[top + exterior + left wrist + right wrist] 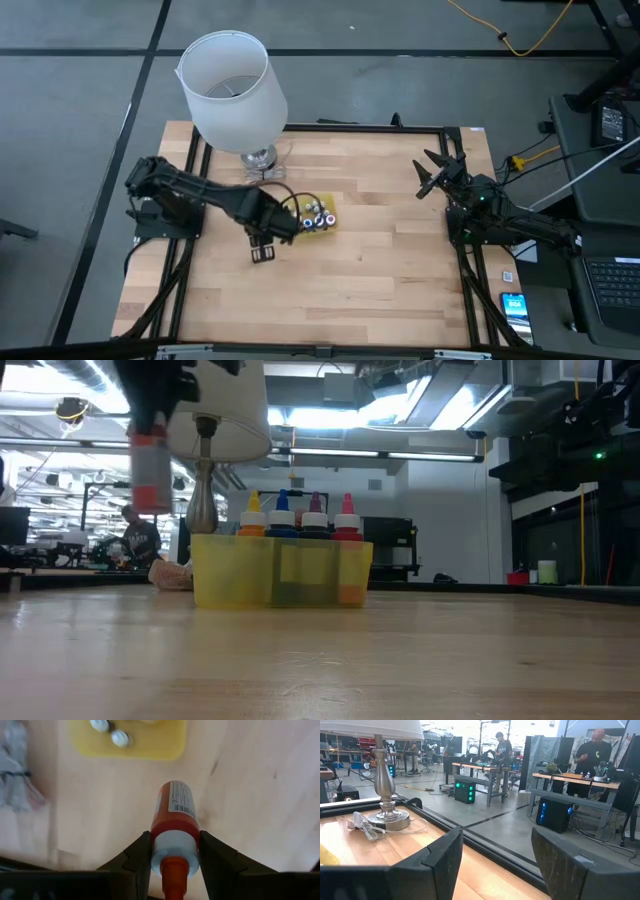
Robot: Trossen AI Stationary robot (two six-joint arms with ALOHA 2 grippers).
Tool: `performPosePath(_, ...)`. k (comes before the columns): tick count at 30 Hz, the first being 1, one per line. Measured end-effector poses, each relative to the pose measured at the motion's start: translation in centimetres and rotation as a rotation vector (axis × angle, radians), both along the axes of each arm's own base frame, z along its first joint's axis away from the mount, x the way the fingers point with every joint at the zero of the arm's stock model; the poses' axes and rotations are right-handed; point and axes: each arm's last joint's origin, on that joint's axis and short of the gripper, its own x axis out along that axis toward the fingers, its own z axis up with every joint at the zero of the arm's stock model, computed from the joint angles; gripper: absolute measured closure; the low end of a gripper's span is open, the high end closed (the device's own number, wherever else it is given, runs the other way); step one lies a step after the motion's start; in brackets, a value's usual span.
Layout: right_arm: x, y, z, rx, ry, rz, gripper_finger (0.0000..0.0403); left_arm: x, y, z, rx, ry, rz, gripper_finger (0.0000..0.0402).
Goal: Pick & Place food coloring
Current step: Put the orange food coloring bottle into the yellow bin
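Note:
My left gripper (262, 247) hovers over the table's middle, just left of the deep yellow bin (322, 222), and is shut on one food coloring bottle (175, 810) with a red-orange label and an orange tip. In the low view this bottle (150, 468) hangs high above the wood. Several other bottles (298, 518) stand upright in the bin (280, 572), with orange, blue, dark and red tops. Two white tops (111, 732) show over the bin (155, 747) in the left wrist view. My right gripper (440, 172) waits open near the table's right edge. My left gripper pinches the bottle between its two fingers at the white collar (175, 844) just under the orange tip, one finger (137, 855) on each side. The fingers come from above, pointing down, along the bottle. The bottle is upright, hangs below the fingertips and is clear of the table.
A lamp with a big white shade (232, 85) and a metal foot (260, 158) stands at the far edge, its coiled cord (15, 775) beside it. Bare wood lies toward the near edge and the right. A black frame rims the table. People (592, 755) stand in the room beyond.

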Motion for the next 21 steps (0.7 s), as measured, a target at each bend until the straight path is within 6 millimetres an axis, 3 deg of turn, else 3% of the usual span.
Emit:
performPosePath(8, 0.0, 0.0, 0.0, 0.000, 0.000, 0.000, 0.0166, 0.7, 2.3, 0.1, 0.015, -0.003, -0.051, 0.0272)
performPosePath(21, 0.0, 0.0, 0.0, 0.000, 0.000, 0.000, 0.0166, 2.2, 2.8, -0.6, 0.015, -0.006, -0.104, 0.0272)
